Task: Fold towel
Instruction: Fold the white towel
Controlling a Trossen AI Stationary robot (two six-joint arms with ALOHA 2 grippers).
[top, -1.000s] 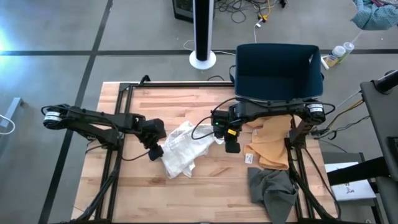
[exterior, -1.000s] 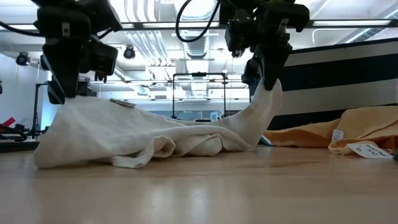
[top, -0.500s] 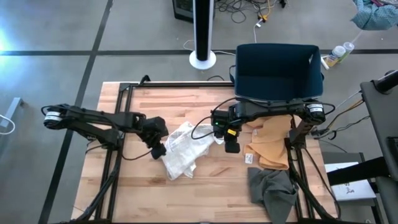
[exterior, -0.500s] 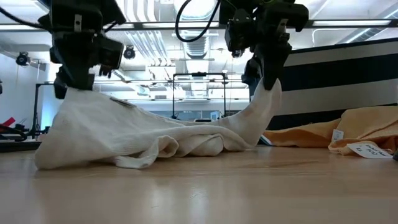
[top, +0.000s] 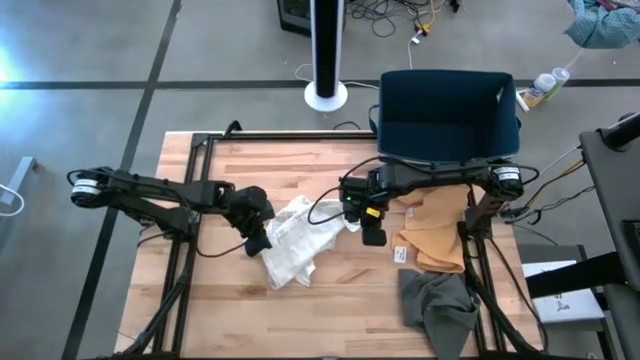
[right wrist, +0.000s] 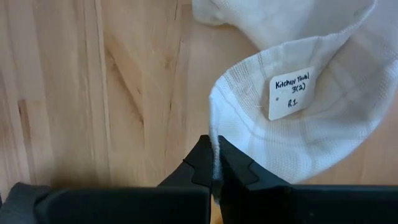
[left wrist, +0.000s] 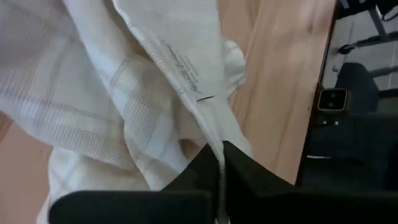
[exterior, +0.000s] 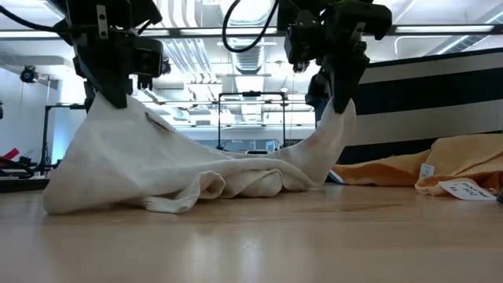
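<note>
Left gripper point(exterior: 110, 101) clamped tight on the white towel's point(exterior: 181, 169) left edge, lifted off the wooden table point(top: 350, 300). Right gripper point(exterior: 339, 101) pinched shut on the opposite end, also raised. Towel sags between them, its crumpled middle resting on the table. Tan cloth point(top: 435, 235) and grey cloth point(top: 440, 305) lie on the right side.

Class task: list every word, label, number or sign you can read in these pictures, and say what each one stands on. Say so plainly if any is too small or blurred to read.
"Kitchen Towel 3(2) R1": handwritten on a small white tag on the white towel.
Printed lines on the towel's sewn-in label: too small to read.
White tags on the tan cloth: writing too blurred to read.
</note>
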